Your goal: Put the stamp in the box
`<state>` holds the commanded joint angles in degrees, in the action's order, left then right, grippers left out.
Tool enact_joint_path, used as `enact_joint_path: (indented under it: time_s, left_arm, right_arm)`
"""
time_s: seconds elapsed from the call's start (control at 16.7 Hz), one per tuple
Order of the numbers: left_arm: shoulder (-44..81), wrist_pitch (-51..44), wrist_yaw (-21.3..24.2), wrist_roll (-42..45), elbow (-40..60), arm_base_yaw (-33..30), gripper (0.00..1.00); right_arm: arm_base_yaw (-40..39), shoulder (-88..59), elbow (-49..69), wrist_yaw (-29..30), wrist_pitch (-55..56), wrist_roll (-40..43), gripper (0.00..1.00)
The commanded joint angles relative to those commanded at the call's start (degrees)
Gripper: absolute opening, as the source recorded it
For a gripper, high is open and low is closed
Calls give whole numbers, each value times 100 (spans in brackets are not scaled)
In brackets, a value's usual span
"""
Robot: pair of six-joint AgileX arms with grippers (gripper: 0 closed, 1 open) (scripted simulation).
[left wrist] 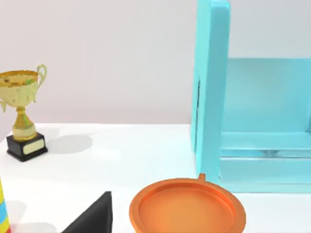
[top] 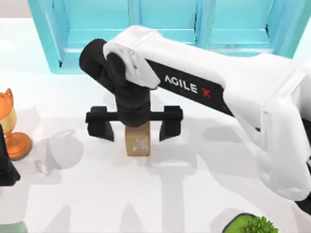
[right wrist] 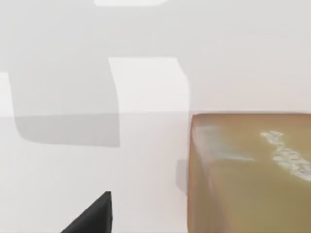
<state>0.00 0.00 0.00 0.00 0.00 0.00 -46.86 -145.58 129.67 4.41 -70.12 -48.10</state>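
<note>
Stamp (top: pixel 138 141) stands on the white table (top: pixel 194 194); our right gripper (top: pixel 134 129) hovers over it, fingers spread wide on both sides, not touching it.

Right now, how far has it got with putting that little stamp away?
Early days. The right hand is open, fingers either side of the stamp, which sits on the white table, not yet gripped. Gripping, lifting and carrying it to the box all remain. The left arm waits at the table's left edge.

A turquoise shelf unit (top: pixel 165 19) backs the white table (top: pixel 73 194).
</note>
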Motion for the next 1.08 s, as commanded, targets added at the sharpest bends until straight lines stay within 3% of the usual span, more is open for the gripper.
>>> enact_joint_path:
  time_s: [0.42, 1.08]
  left_arm:
    - [0, 0, 0, 0, 0, 0, 100]
    - [0, 0, 0, 0, 0, 0, 100]
  right_arm:
    - [3, 36, -288, -1, 253, 3, 100]
    - [3, 36, -288, -1, 253, 3, 17]
